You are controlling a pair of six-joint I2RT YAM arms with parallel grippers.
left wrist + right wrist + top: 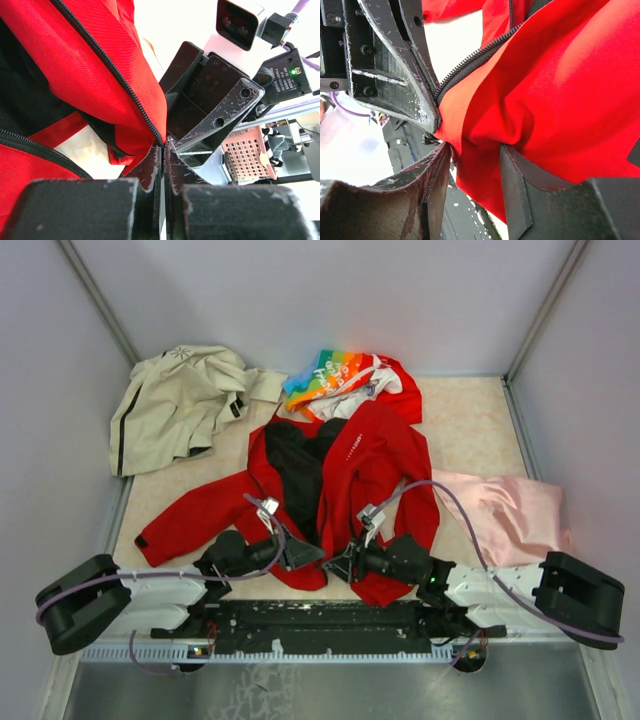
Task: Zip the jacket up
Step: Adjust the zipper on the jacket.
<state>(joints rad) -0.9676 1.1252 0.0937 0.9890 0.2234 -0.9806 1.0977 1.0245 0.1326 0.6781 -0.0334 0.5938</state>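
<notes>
The red jacket point(370, 455) lies open on the table with its black lining showing. Its bottom hem reaches both grippers near the front edge. My left gripper point(304, 554) is shut on the lower end of the zipper edge point(125, 90), and the dark teeth run right into its tips point(164, 149). My right gripper point(342, 564) faces it from the right with its jaws apart. Red fabric point(560, 90) hangs loose between its fingers point(440, 175). The left gripper's finger point(395, 65) touches the zipper teeth point(470, 65) just above.
A beige jacket point(175, 405) lies at the back left and a rainbow-printed red garment point(335, 375) at the back centre. A pink cloth point(510, 515) lies at the right. Grey walls close in on three sides. The black mounting rail point(320, 625) runs along the front.
</notes>
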